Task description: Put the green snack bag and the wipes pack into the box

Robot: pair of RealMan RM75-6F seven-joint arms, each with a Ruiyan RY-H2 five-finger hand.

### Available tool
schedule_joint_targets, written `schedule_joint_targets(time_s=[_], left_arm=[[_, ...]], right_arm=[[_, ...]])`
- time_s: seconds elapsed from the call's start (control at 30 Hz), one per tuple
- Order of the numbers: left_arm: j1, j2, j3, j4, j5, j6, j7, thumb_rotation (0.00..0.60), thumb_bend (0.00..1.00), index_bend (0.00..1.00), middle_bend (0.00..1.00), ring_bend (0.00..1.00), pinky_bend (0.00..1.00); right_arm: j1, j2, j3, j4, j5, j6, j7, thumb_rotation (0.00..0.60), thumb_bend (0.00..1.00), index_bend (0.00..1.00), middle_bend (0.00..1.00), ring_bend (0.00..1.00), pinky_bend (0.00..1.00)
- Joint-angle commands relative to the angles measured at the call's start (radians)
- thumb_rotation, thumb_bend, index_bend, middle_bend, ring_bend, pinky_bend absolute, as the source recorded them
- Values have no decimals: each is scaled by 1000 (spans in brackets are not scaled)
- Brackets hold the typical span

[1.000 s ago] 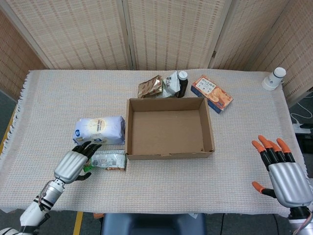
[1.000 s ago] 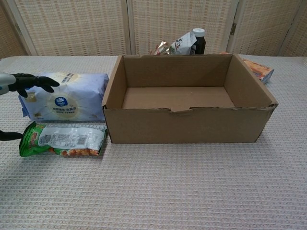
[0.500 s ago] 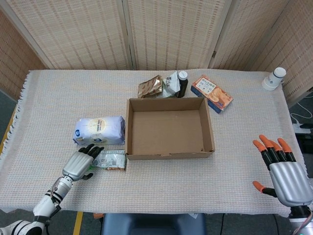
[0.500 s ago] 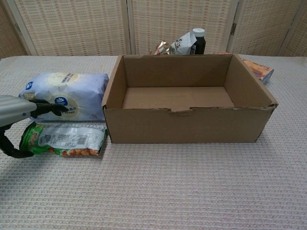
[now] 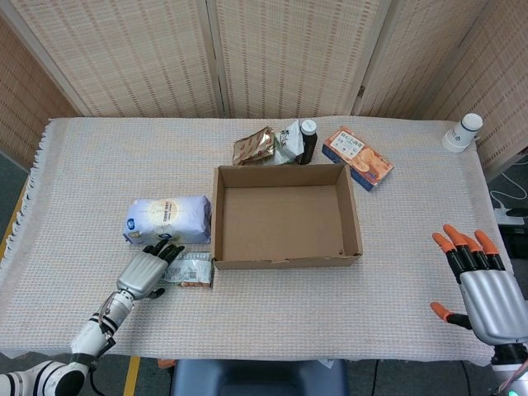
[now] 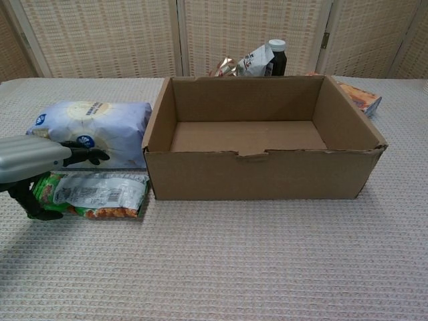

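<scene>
The green snack bag (image 5: 188,269) (image 6: 95,196) lies flat on the table, just left of the open cardboard box (image 5: 285,261) (image 6: 257,174). Behind it lies the pale blue wipes pack (image 5: 168,219) (image 6: 93,131). My left hand (image 5: 147,271) (image 6: 37,162) hovers over the bag's left end, fingers stretched out above it and thumb down at its edge; it holds nothing. My right hand (image 5: 482,280) stays open at the table's right front, far from both items, and only the head view shows it.
Behind the box stand a brown foil pouch (image 5: 253,147), a white-green pouch (image 5: 289,140) (image 6: 253,61), a dark bottle (image 5: 308,140) (image 6: 276,57) and an orange carton (image 5: 356,157) (image 6: 360,95). A white cup (image 5: 463,132) sits at the far right corner.
My left hand has dropped lower and slid right over the snack bag's left end. The right hand has drifted slightly toward the far right. Bag, wipes pack and box have not moved.
</scene>
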Motion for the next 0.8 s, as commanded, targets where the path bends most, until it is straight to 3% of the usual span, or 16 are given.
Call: schedule_joint_targets(time_s=[0.03, 0.33, 0.5, 0.67, 0.8], left_arm=[[-12, -12, -1, 17, -10, -4, 2, 600, 219, 45, 86, 3, 206], [-34, -31, 5, 54, -37, -15, -4, 600, 222, 82, 104, 24, 227], [-39, -48, 14, 82, -36, -10, -12, 600, 232, 153, 155, 75, 282], [-34, -72, 18, 108, -45, 7, -17, 600, 257, 286, 272, 191, 384], [-19, -101, 19, 141, 9, 66, -46, 600, 303, 474, 473, 397, 555]], right_arm=[[3, -1, 2, 2, 8, -1, -1, 600, 4, 103, 9, 0, 0], [7, -2, 5, 6, 21, 0, -2, 600, 4, 103, 9, 0, 0], [8, -4, 5, 8, 23, 0, -3, 600, 4, 103, 9, 0, 0], [10, -5, 5, 8, 27, -2, -4, 600, 4, 103, 9, 0, 0], [11, -5, 5, 9, 31, -1, -3, 600, 4, 103, 9, 0, 0]])
